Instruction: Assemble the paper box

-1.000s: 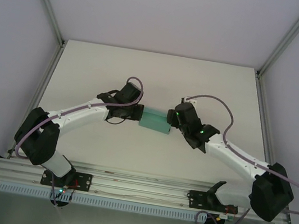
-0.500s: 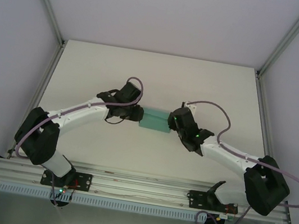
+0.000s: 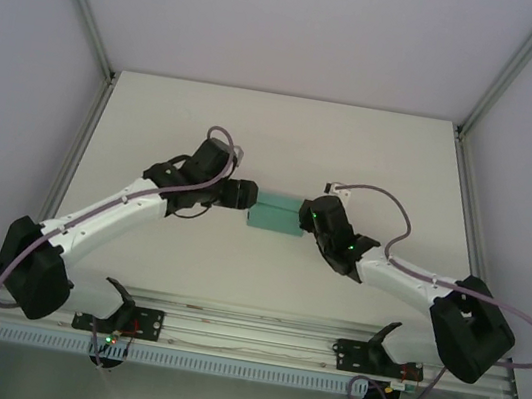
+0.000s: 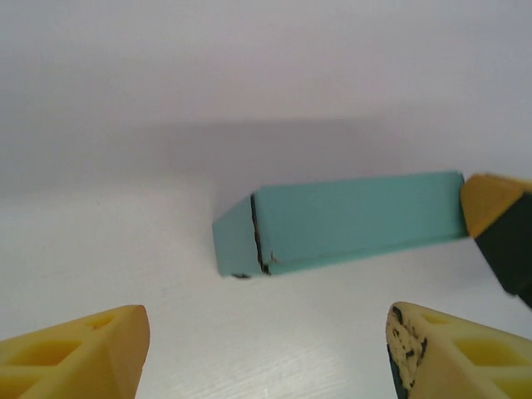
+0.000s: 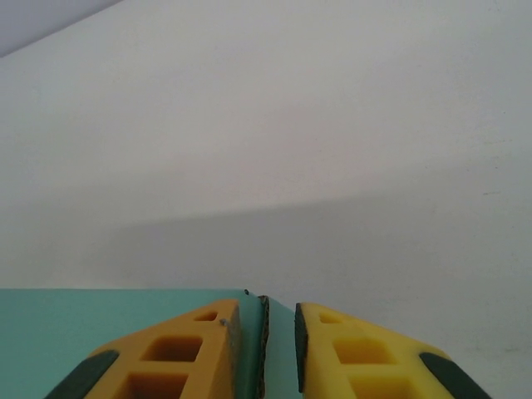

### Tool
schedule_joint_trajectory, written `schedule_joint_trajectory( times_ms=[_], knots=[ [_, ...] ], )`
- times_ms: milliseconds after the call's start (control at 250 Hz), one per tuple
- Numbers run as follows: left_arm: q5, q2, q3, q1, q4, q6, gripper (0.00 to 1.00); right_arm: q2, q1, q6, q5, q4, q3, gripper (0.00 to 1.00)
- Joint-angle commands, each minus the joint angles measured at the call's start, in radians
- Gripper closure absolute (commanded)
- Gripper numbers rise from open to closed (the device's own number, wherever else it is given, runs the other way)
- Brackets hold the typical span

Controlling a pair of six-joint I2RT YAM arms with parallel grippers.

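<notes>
A small teal-green card box is held in the air above the middle of the white desk, lengthwise between the two arms. The left hand sits just beside the box's left end, its yellow fingers spread wide with the closed end of the box ahead of them and not between them. The right hand is at the opposite end, fingers drawn nearly together and pinching a thin card edge of the box where a dark seam shows.
</notes>
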State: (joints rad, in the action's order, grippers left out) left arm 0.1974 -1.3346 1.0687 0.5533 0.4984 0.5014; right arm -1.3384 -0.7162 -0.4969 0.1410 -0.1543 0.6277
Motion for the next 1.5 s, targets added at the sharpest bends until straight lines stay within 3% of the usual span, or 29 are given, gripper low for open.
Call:
schedule_joint_trajectory(
  times_ms=[0,300,452,664,744,851,935,1179,1367,1495],
  knots=[
    [0.008,-0.028,0.004,-0.028,-0.093,0.04,0.26,-0.07,0.001,0.026,-0.044,0.194,-0.069,0.76],
    [0.103,-0.142,-0.096,-0.055,-0.322,0.087,0.38,-0.11,0.001,0.006,-0.05,0.16,-0.064,0.76],
    [0.147,-0.153,-0.233,-0.054,-0.469,0.112,0.51,-0.095,0.001,0.003,-0.059,0.122,-0.094,0.77],
    [0.192,-0.143,-0.438,-0.055,-0.68,0.161,0.76,-0.109,0.001,0.066,-0.11,-0.01,-0.19,0.78],
    [0.197,-0.147,-0.479,-0.055,-0.709,0.169,0.81,-0.128,0.001,0.097,-0.132,-0.082,-0.224,0.86],
    [0.211,-0.161,-0.52,-0.052,-0.754,0.173,0.9,-0.158,0.001,0.118,-0.173,-0.144,-0.245,0.89],
    [0.202,-0.167,-0.546,-0.052,-0.773,0.18,1.0,-0.177,0.001,0.123,-0.181,-0.186,-0.26,1.0],
    [0.17,-0.163,-0.551,-0.035,-0.752,0.179,1.0,-0.151,0.0,0.112,-0.195,-0.185,-0.266,1.0],
    [0.152,-0.138,-0.482,-0.013,-0.676,0.152,1.0,-0.063,0.0,0.087,-0.193,-0.081,-0.208,1.0],
    [0.07,-0.126,-0.375,-0.013,-0.524,0.128,0.9,-0.016,-0.001,0.093,-0.171,0.077,-0.103,0.83]
  ],
)
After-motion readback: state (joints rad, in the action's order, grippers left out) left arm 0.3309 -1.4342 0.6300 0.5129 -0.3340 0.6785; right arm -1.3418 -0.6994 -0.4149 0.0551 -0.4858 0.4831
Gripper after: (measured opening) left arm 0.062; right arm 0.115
